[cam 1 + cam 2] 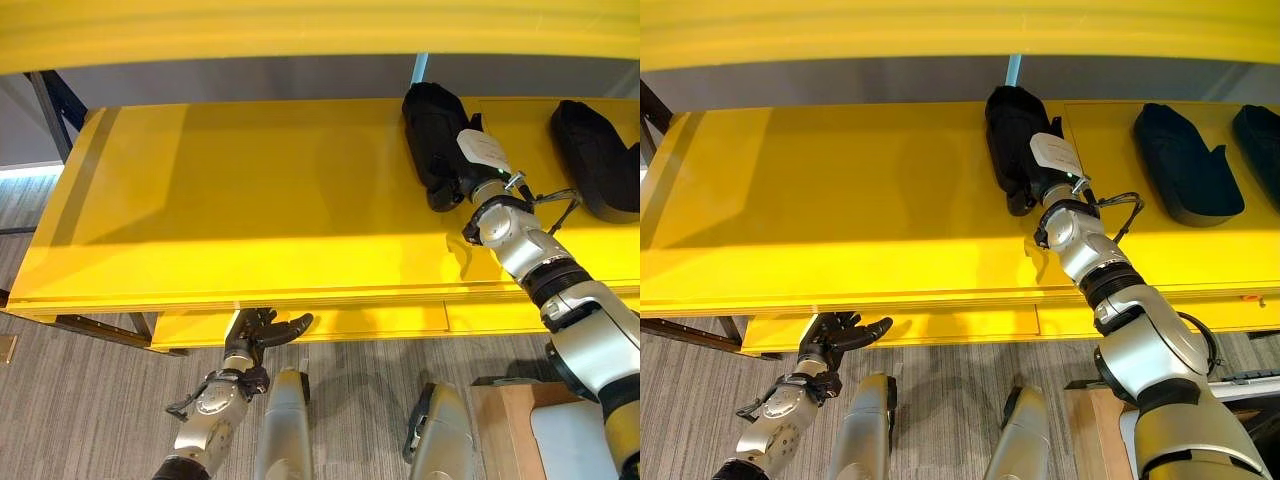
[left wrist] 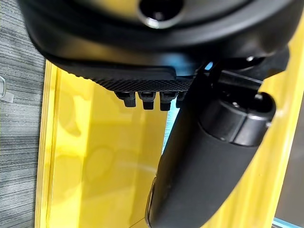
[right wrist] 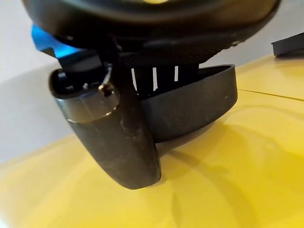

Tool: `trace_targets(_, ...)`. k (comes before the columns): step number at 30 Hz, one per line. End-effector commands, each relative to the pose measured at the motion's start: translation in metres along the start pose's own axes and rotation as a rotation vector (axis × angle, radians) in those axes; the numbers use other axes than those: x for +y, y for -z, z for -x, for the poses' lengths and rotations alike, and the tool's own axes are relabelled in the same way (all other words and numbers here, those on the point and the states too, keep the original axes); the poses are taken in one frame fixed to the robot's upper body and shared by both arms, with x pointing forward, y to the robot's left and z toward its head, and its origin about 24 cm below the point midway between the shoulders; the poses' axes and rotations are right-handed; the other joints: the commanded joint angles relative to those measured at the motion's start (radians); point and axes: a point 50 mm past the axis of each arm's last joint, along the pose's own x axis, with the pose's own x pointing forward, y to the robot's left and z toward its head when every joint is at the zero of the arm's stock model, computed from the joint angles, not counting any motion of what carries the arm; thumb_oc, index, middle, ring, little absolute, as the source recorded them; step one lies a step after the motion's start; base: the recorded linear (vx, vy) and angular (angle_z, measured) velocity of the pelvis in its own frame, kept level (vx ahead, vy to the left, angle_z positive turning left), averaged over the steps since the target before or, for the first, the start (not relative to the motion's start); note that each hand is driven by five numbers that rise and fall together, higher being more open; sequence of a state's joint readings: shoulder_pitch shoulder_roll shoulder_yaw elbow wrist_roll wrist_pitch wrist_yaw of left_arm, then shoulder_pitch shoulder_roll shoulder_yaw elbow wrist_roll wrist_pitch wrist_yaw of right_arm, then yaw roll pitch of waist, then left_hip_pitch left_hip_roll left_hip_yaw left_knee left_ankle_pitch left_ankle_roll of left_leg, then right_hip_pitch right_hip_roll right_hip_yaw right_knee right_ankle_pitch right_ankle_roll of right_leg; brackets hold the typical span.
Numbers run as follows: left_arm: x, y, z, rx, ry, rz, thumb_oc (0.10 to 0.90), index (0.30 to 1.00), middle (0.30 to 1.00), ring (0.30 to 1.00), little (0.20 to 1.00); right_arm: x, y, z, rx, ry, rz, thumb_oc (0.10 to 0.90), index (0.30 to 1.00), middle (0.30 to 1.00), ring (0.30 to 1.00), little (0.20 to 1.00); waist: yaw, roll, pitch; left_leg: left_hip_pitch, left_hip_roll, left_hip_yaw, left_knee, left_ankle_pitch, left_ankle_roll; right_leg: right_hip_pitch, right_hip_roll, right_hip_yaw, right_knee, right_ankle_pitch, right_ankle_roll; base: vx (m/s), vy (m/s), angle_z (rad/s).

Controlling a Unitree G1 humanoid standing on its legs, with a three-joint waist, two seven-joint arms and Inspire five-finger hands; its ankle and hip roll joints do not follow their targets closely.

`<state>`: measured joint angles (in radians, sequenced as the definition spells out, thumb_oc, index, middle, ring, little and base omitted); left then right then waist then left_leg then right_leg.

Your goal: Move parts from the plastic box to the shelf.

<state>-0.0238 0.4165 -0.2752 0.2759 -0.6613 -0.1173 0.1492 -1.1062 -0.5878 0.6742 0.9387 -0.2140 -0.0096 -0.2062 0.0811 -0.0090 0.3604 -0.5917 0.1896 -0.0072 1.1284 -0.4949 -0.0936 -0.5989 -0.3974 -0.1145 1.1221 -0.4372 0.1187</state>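
Midway through, by the look — right hand (image 1: 1045, 165) curled round a black moulded part (image 1: 1012, 135) resting on the yellow shelf (image 1: 840, 200), not yet let go, two similar parts (image 1: 1185, 165) already placed alongside — left hand (image 1: 835, 338) low, loosely spread, empty.

Right robot hand (image 1: 1040, 165) clasped, left robot hand (image 1: 835, 335) slack

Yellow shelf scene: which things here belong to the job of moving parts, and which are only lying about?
Belonging to the job:
- black part under the right hand
- two other black parts already placed
- yellow shelf

Lying about:
- left hand, idle, holding nothing
- wooden piece on the floor
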Motion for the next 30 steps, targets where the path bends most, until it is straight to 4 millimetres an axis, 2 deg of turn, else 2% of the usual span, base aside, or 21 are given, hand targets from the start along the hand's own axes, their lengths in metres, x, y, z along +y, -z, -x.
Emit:
trace_targets(1,-0.019,-0.054,-0.011,-0.275,0.086,-0.005,0.900,1.000,1.000,1.000,1.000,0.020,0.011,0.007,0.040,-0.050,0.003,0.400,0.300,0.300,0.300,0.300,0.025,0.004,-0.051,0.012,-0.010,-0.028,0.027,-0.088,0.043,0.061,0.041,-0.002,0.024,-0.106,-0.080,0.00,0.000,0.00)
trace_targets(3,-0.018,-0.053,-0.012,-0.275,0.070,0.001,0.900,1.000,1.000,1.000,1.000,0.032,0.017,0.016,0.039,-0.081,0.000,0.400,0.300,0.300,0.300,0.300,0.014,0.000,-0.054,0.008,-0.009,-0.027,0.029,-0.088,0.042,0.057,0.041,-0.002,0.028,-0.107,-0.080,-0.03,-0.003,0.02)
trace_targets(5,-0.017,-0.054,-0.014,-0.279,0.058,-0.003,0.900,1.000,1.000,1.000,1.000,0.040,0.027,0.022,0.064,-0.104,-0.002,0.400,0.300,0.300,0.300,0.300,0.007,-0.003,-0.054,-0.005,-0.012,-0.024,0.020,-0.064,0.046,0.046,0.040,-0.003,0.018,-0.086,-0.088,-0.03,-0.002,0.00)
trace_targets(6,-0.016,-0.053,-0.013,-0.275,0.054,-0.004,0.900,1.000,1.000,1.000,1.000,0.043,0.032,0.025,0.082,-0.105,-0.018,0.400,0.300,0.300,0.300,0.300,0.006,-0.001,-0.054,0.005,-0.006,-0.025,0.027,-0.088,0.042,0.054,0.042,-0.001,0.025,-0.105,-0.082,0.00,-0.003,-0.03)
trace_targets(7,-0.016,-0.054,-0.013,-0.280,0.056,-0.002,0.900,1.000,1.000,1.000,1.000,0.042,0.033,0.026,0.088,-0.101,-0.024,0.400,0.300,0.300,0.300,0.300,0.005,-0.002,-0.053,-0.008,-0.010,-0.026,0.021,-0.064,0.046,0.042,0.041,-0.004,0.017,-0.084,-0.089,0.00,0.000,0.00)
trace_targets(9,-0.016,-0.053,-0.012,-0.276,0.056,-0.001,0.900,1.000,1.000,1.000,1.000,0.049,0.039,0.030,0.107,-0.112,-0.039,0.400,0.300,0.300,0.300,0.300,0.002,-0.003,-0.052,-0.009,-0.010,-0.024,0.021,-0.064,0.046,0.038,0.041,-0.004,0.018,-0.081,-0.087,-0.01,-0.002,-0.01)
trace_targets(10,-0.016,-0.052,-0.012,-0.273,0.055,-0.001,0.900,1.000,1.000,1.000,1.000,0.051,0.040,0.032,0.109,-0.120,-0.039,0.400,0.300,0.300,0.300,0.300,0.001,-0.002,-0.053,0.002,-0.005,-0.024,0.028,-0.088,0.042,0.048,0.044,-0.001,0.026,-0.101,-0.079,0.00,0.000,0.00)
trace_targets(11,-0.016,-0.051,-0.012,-0.271,0.055,-0.003,0.900,1.000,1.000,1.000,1.000,0.053,0.042,0.034,0.115,-0.125,-0.040,0.400,0.300,0.300,0.300,0.300,-0.002,-0.003,-0.053,-0.010,-0.009,-0.024,0.020,-0.064,0.046,0.037,0.043,-0.002,0.018,-0.081,-0.086,0.00,0.000,0.00)
trace_targets(13,-0.016,-0.051,-0.012,-0.270,0.051,-0.004,0.900,1.000,1.000,1.000,1.000,0.056,0.043,0.036,0.119,-0.134,-0.038,0.400,0.300,0.300,0.300,0.300,-0.003,-0.004,-0.054,-0.012,-0.009,-0.024,0.019,-0.064,0.046,0.036,0.044,-0.002,0.017,-0.079,-0.086,-0.01,-0.013,-0.01)
trace_targets(14,-0.016,-0.051,-0.012,-0.268,0.050,-0.004,0.900,1.000,1.000,1.000,1.000,0.057,0.043,0.036,0.119,-0.136,-0.038,0.400,0.300,0.300,0.300,0.300,-0.001,-0.004,-0.054,0.001,-0.005,-0.024,0.026,-0.088,0.041,0.047,0.045,0.000,0.024,-0.099,-0.078,0.06,-0.005,0.00)
trace_targets(16,-0.016,-0.050,-0.012,-0.267,0.052,-0.006,0.900,1.000,1.000,1.000,1.000,0.057,0.046,0.037,0.130,-0.136,-0.038,0.400,0.300,0.300,0.300,0.300,-0.001,-0.003,-0.055,0.000,-0.006,-0.024,0.025,-0.086,0.041,0.047,0.044,-0.001,0.022,-0.100,-0.079,-0.01,-0.001,0.02)
trace_targets(17,-0.016,-0.051,-0.012,-0.269,0.051,-0.006,0.900,1.000,1.000,1.000,1.000,0.057,0.046,0.037,0.132,-0.135,-0.038,0.400,0.300,0.300,0.300,0.300,-0.002,-0.004,-0.053,-0.013,-0.010,-0.024,0.019,-0.062,0.046,0.036,0.043,-0.003,0.016,-0.080,-0.086,-0.08,-0.001,0.00)
trace_targets(18,-0.015,-0.051,-0.012,-0.269,0.050,-0.006,0.900,1.000,1.000,1.000,1.000,0.058,0.047,0.038,0.135,-0.138,-0.035,0.400,0.300,0.300,0.300,0.300,-0.002,-0.004,-0.054,-0.013,-0.010,-0.024,0.018,-0.062,0.045,0.036,0.043,-0.004,0.015,-0.079,-0.086,0.00,0.000,0.00)
trace_targets(19,-0.015,-0.050,-0.012,-0.268,0.048,-0.006,0.900,1.000,1.000,1.000,1.000,0.060,0.048,0.039,0.135,-0.146,-0.034,0.400,0.300,0.300,0.300,0.300,0.000,-0.002,-0.054,-0.003,-0.007,-0.025,0.025,-0.085,0.042,0.046,0.045,-0.002,0.023,-0.099,-0.079,0.04,-0.011,-0.01)
trace_targets(23,-0.014,-0.050,-0.012,-0.269,0.046,-0.006,0.900,1.000,1.000,1.000,1.000,0.063,0.051,0.041,0.142,-0.155,-0.028,0.400,0.300,0.300,0.300,0.300,0.000,-0.004,-0.051,-0.005,-0.006,-0.027,0.026,-0.083,0.042,0.044,0.046,-0.003,0.024,-0.099,-0.079,0.00,-0.006,0.03)
trace_targets(27,-0.014,-0.050,-0.012,-0.269,0.045,-0.005,0.900,1.000,1.000,1.000,1.000,0.067,0.052,0.044,0.141,-0.171,-0.021,0.400,0.300,0.300,0.300,0.300,-0.001,-0.008,-0.054,-0.021,-0.009,-0.029,0.014,-0.052,0.044,0.035,0.045,-0.010,0.011,-0.074,-0.086,-0.04,-0.002,0.00)
trace_targets(28,-0.013,-0.050,-0.013,-0.269,0.040,-0.007,0.900,1.000,1.000,1.000,1.000,0.069,0.052,0.046,0.133,-0.179,-0.014,0.400,0.300,0.300,0.300,0.300,-0.002,-0.010,-0.055,-0.008,-0.005,-0.028,0.019,-0.076,0.040,0.044,0.048,-0.009,0.016,-0.092,-0.078,0.00,0.000,0.00)
trace_targets(29,-0.014,-0.051,-0.013,-0.271,0.041,-0.007,0.900,1.000,1.000,1.000,1.000,0.068,0.052,0.046,0.133,-0.177,-0.014,0.400,0.300,0.300,0.300,0.300,-0.003,-0.011,-0.054,-0.021,-0.009,-0.028,0.012,-0.052,0.044,0.033,0.046,-0.011,0.009,-0.072,-0.086,0.05,-0.014,0.00)
trace_targets(30,-0.013,-0.050,-0.013,-0.269,0.035,-0.002,0.900,1.000,1.000,1.000,1.000,0.070,0.052,0.049,0.117,-0.192,0.004,0.400,0.300,0.300,0.300,0.300,-0.004,-0.013,-0.056,-0.010,-0.002,-0.028,0.017,-0.075,0.038,0.044,0.050,-0.010,0.013,-0.091,-0.077,-0.08,0.000,0.01)
